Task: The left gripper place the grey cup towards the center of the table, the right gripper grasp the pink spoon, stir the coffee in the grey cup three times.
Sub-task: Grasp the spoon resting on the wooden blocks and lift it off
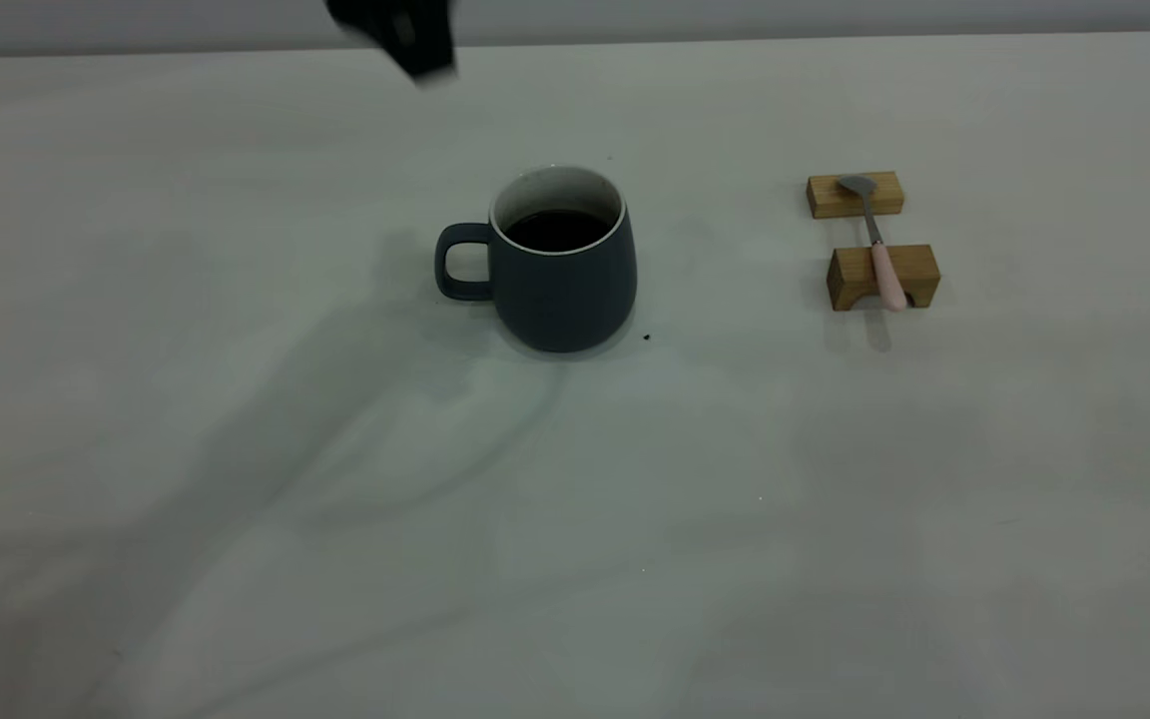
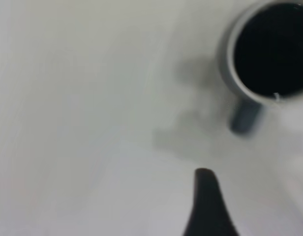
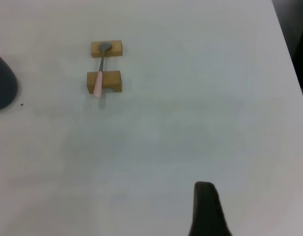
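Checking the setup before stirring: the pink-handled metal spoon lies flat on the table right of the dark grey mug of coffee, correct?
Not quite. The pink-handled metal spoon rests across two small wooden blocks, not flat on the table, right of the dark grey mug; the exterior view shows it.

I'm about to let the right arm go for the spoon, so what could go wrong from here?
1. The slim pink-handled spoon only rests across two small wooden blocks; a slightly off grasp could knock it or tip a block.
2. The dark grey matte mug holds dark coffee fairly high, so stirring might splash it on the off-white table.
3. The mug stands free, so the spoon could push it.
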### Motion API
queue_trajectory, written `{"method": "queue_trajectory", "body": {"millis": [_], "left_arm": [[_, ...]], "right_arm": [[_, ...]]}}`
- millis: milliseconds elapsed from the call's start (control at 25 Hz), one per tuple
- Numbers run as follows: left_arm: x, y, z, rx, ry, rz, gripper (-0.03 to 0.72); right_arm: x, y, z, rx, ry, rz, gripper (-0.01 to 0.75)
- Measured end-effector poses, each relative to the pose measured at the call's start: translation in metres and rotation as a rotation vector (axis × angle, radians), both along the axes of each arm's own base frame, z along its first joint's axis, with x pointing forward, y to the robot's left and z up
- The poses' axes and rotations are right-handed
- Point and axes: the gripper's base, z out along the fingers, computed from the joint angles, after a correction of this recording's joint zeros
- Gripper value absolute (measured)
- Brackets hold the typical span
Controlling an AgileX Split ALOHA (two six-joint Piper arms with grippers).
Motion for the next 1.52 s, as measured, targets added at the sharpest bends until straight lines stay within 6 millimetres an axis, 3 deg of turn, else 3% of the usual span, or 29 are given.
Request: {"method": "queue_trajectory", "body": {"millis": [120,280,560,720,840,1120,1520], "left_arm": [[-0.025,0.014,0.042,-0.007,0.079,0.149,0.497],[-0.058,0.031,0.080,0.004,0.187,0.348,0.413],[-0.086,0.046,0.119,-0.079,0.171,0.553,0.315],[-0.115,0.061,0.140,-0.133,0.128,0.582,0.279],[-0.147,0.077,0.148,-0.160,0.104,0.583,0.261],[-0.236,0.122,0.136,-0.238,0.075,0.648,0.247],[-0.327,0.183,0.117,-0.422,-0.181,0.927,0.247]], "right_arm": [[0.000,0.000,0.000,0.000,0.000,0.000,0.547],[0.000,0.000,0.000,0.000,0.000,0.000,0.547],[0.000,0.000,0.000,0.001,0.000,0.000,0.547],[0.000,0.000,0.000,0.001,0.000,0.000,0.547],[0.000,0.000,0.000,0.001,0.000,0.000,0.547],[0.000,0.000,0.000,0.001,0.000,0.000,0.547],[0.000,0.000,0.000,0.001,0.000,0.000,0.547]]}}
